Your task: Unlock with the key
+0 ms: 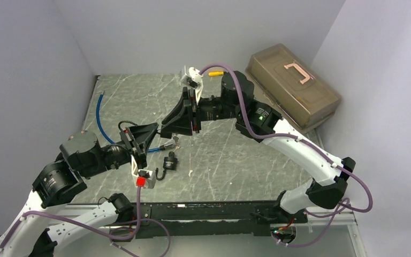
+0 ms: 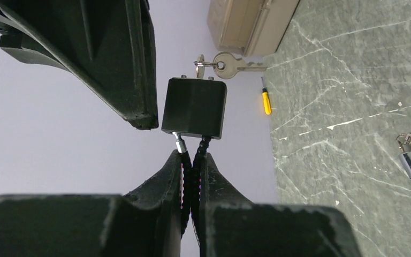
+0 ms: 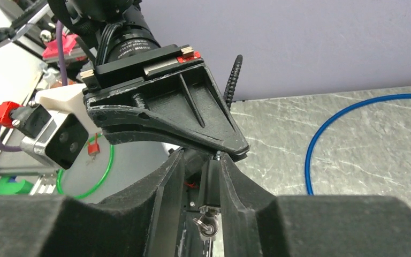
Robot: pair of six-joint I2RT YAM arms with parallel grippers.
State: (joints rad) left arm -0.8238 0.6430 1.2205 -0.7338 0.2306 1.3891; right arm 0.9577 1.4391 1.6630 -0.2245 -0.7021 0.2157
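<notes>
A black padlock hangs above the table with its black cable shackle pinched in my left gripper, which is shut on it. A silver key on a ring sticks out of the padlock's far end. In the right wrist view the padlock sits edge-on between the fingers of my right gripper. It rests against the right finger, with a gap to the left one, so the jaws stand open around it. The key dangles below. From above, both grippers meet at mid-table.
A second small black padlock lies on the table near the left arm. A blue cable runs along the left side. A tan toolbox stands at the back right, with a yellow screwdriver near it.
</notes>
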